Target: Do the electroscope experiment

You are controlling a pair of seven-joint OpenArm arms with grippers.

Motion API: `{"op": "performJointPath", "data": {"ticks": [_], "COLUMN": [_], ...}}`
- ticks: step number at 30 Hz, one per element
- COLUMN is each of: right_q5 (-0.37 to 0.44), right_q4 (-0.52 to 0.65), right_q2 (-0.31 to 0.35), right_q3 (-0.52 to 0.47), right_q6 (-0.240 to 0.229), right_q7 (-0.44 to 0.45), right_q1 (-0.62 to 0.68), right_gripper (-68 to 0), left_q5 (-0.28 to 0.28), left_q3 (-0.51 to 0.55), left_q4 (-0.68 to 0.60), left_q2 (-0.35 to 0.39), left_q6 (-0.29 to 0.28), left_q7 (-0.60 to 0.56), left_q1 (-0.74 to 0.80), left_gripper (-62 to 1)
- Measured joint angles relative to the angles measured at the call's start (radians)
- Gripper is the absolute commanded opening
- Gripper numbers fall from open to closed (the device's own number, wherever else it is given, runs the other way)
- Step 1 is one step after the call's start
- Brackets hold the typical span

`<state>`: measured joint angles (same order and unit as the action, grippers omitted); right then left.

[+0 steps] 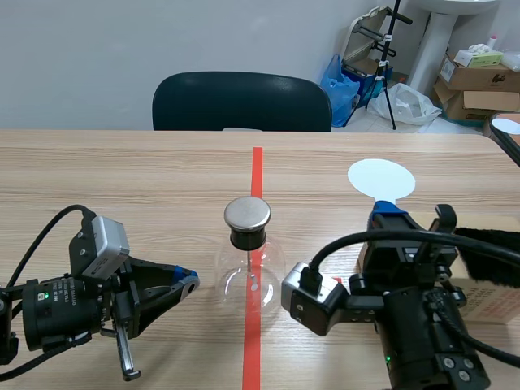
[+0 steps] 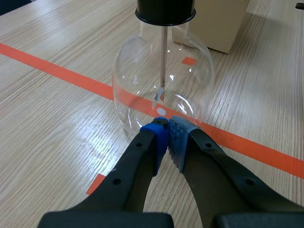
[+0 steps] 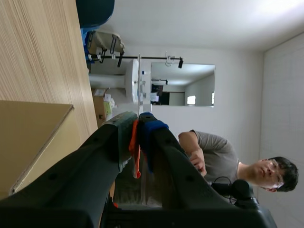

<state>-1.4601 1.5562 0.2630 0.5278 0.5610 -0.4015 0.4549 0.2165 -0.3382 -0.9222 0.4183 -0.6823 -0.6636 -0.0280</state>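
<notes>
The electroscope point(image 1: 248, 260), a clear glass flask with a black stopper and a round metal cap, stands on the red tape line at mid-table. In the left wrist view the flask point(image 2: 164, 85) shows a thin rod and foil inside. My left gripper point(image 1: 188, 280) lies low to its left, shut on nothing, and its blue pads point(image 2: 159, 137) almost touch the glass. My right gripper point(image 1: 387, 210) is raised to the right of the flask, shut on the orange handle point(image 3: 135, 147) of a white round paddle point(image 1: 380, 179).
A cardboard box point(image 1: 487, 301) with a black furry piece point(image 1: 487, 253) on it sits at the right, beside my right arm. A dark chair point(image 1: 241, 101) stands across the table. Another white disc point(image 1: 508, 126) lies at the far right edge. A person point(image 3: 223, 156) shows in the right wrist view.
</notes>
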Motion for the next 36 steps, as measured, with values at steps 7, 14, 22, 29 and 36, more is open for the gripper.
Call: {"op": "performJointPath", "data": {"ticks": [7,14,22,29,36], "right_q5": [0.000,0.000,0.000,0.000,0.000], "right_q4": [0.000,0.000,0.000,0.000,0.000], "right_q2": [0.000,0.000,0.000,0.000,0.000], "right_q3": [0.000,0.000,0.000,0.000,0.000], "right_q6": [0.000,0.000,0.000,0.000,0.000], "right_q7": [-0.042,-0.042,0.064,0.242,0.427], "right_q1": [0.000,0.000,0.000,0.000,0.000], "right_gripper": [-66.5,-66.5,-66.5,-66.5,-66.5], "left_q5": [0.000,0.000,0.000,0.000,0.000], "left_q3": [0.000,0.000,0.000,0.000,0.000], "left_q4": [0.000,0.000,0.000,0.000,0.000], "left_q2": [0.000,0.000,0.000,0.000,0.000], "left_q6": [0.000,0.000,0.000,0.000,0.000], "left_q7": [0.000,0.000,0.000,0.000,0.000], "left_q1": [0.000,0.000,0.000,0.000,0.000], "left_gripper": [-57.9,-58.0,-58.0,-58.0,-57.9]}}
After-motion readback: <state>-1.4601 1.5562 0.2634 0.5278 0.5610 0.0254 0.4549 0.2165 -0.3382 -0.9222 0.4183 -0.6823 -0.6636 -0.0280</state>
